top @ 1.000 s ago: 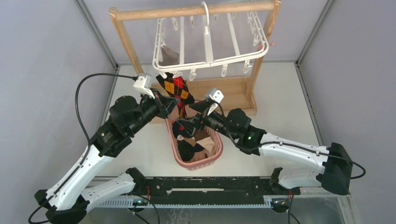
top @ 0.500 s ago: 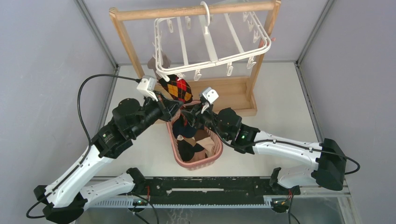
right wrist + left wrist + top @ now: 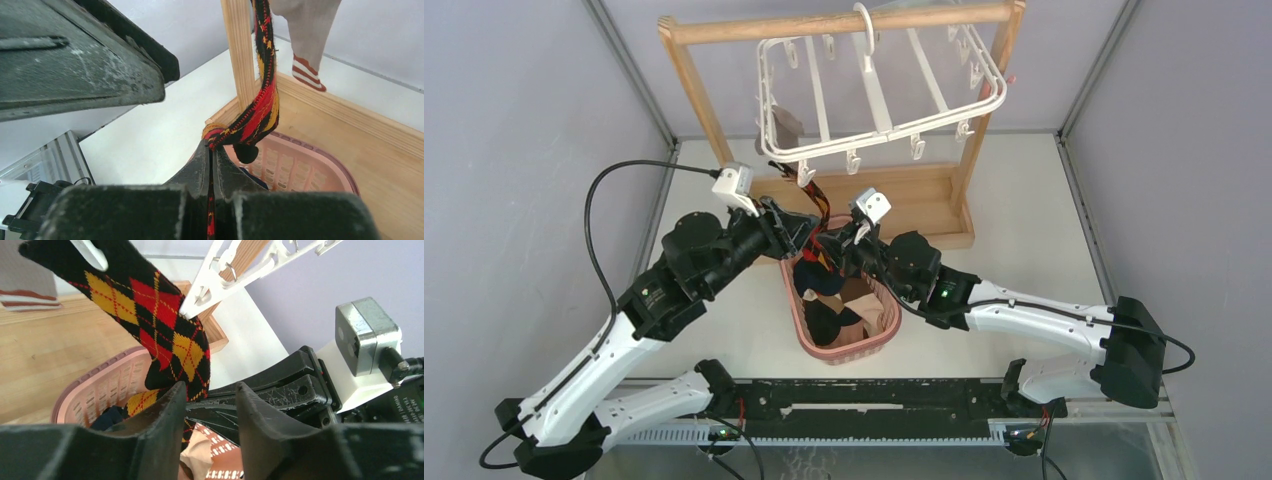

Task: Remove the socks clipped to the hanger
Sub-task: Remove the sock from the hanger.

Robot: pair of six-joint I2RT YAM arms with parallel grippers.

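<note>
The white hanger (image 3: 879, 100) hangs by its hook from the wooden rack's top bar. A red-yellow argyle sock (image 3: 816, 205) is held at its top by a hanger clip (image 3: 90, 252) and stretches down over the basket. My right gripper (image 3: 211, 147) is shut on the lower part of the argyle sock (image 3: 262, 107). My left gripper (image 3: 210, 387) is open just beside the argyle sock (image 3: 165, 325), with nothing between its fingers. A grey sock with a red-white cuff (image 3: 307, 30) hangs at the hanger's far left (image 3: 784, 125).
A pink basket (image 3: 884, 340) holding several socks sits under both grippers (image 3: 819, 238). The wooden rack (image 3: 699, 95) stands behind it, its base board (image 3: 45, 350) along the back. Grey walls enclose the white table on both sides.
My right gripper has shut on the argyle sock while my left gripper has opened and let it go. The hanger has swung and the sock now hangs twisted and taut.
</note>
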